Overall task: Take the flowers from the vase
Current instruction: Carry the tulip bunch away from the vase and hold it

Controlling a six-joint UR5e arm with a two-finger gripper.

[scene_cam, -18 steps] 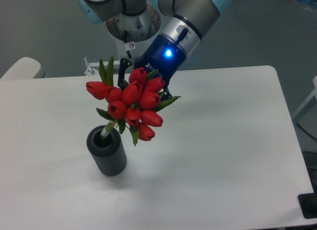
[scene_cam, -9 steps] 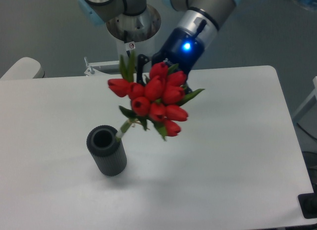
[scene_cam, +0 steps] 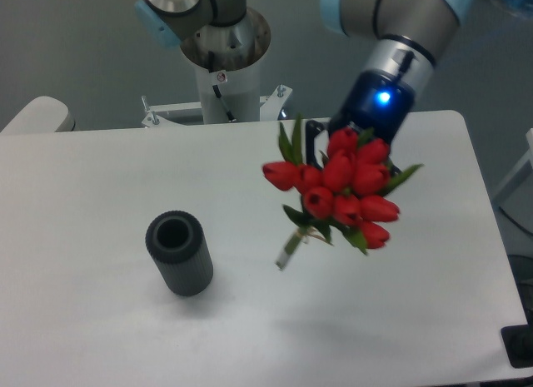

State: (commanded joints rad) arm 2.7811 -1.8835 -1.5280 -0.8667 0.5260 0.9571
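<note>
Viewing from the fixed cam, the only view given: the tight bunch of red tulip buds w/ green leaves and stems (scene_cam: 340, 187) is seen held in the air, well right of the small dark grey ribbed cylindrical vase (scene_cam: 179, 254) and fully apart from it. The bunch is carried tilted, buds up and to the right, the pale stem end pointing down-left toward the white surface (scene_cam: 100, 179) w/o touching it; a faint shadow is cast below. The tilt is judged to come from the angle of the wrist behind it.

The two-finger gripper (scene_cam: 326, 146) is mostly hidden behind the buds; one dark finger is made out at the bunch's upper left. The fingers are judged to be closed on the flowers near the heads, since nothing else supports the bunch, though the contact itself is not seen.

The vase is left upright, its round mouth bare and dark inside. W/ stems clear of the mouth, the pick-up is judged essentially done. The arm's base (scene_cam: 223, 54) is mounted at the far edge.
</note>
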